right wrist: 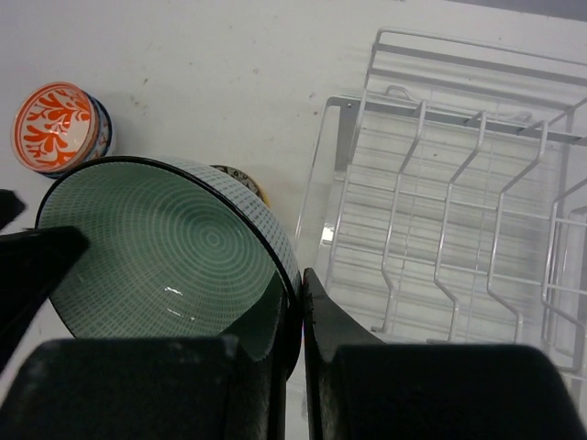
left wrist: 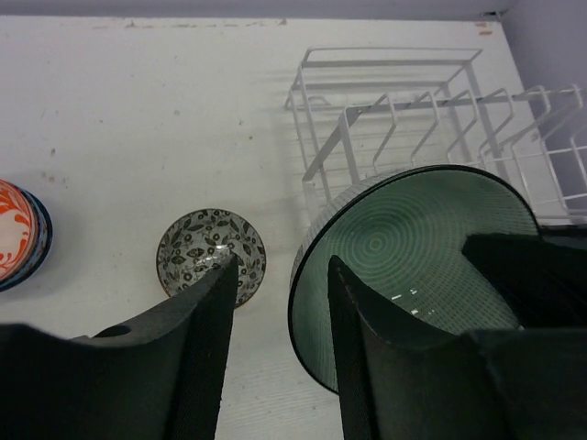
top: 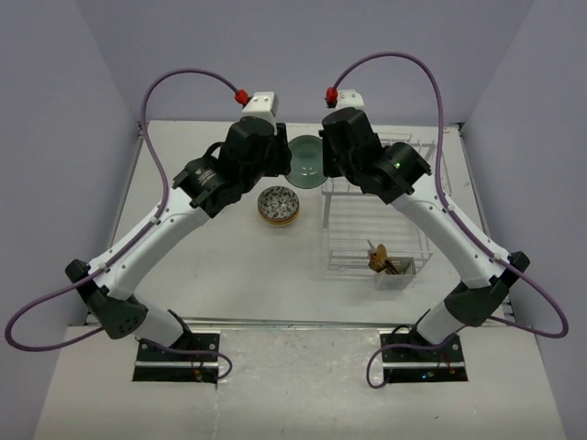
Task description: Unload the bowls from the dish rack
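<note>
The fingers (right wrist: 326, 339) of the right gripper (right wrist: 295, 282) are pinched almost together on the near rim of the teal bowl (right wrist: 174, 243), one pad inside it and one outside, and they hold it tilted on edge with its ringed inside facing the wrist camera. The fingers (left wrist: 202, 339) of the left gripper (left wrist: 282, 270) stand apart and straddle the opposite rim of the same bowl (left wrist: 417, 234). The right-hand finger lies over the inside of the bowl, and the left-hand finger is outside the rim with a gap showing between them, so this hand has no grip on it. Just beyond the left-hand fingertip a black-and-white floral bowl (left wrist: 211, 254) sits upright on the white table (left wrist: 138, 119). Further off to that side an orange-patterned bowl (left wrist: 14, 234) stands near the picture's edge, and it also shows beyond the teal bowl in the right wrist view (right wrist: 57, 126). To the other side of the fingers, past the teal bowl, stands the white wire dish rack (left wrist: 413, 110), its upright tines (right wrist: 440, 229) just beside the right fingertips. From above, the teal bowl (top: 305, 158) hangs between the two wrists, outside the rack's (top: 367, 215) far left corner. A cutlery caddy (top: 396, 271) with utensils sits at the rack's near end, well apart from both hands.
</note>
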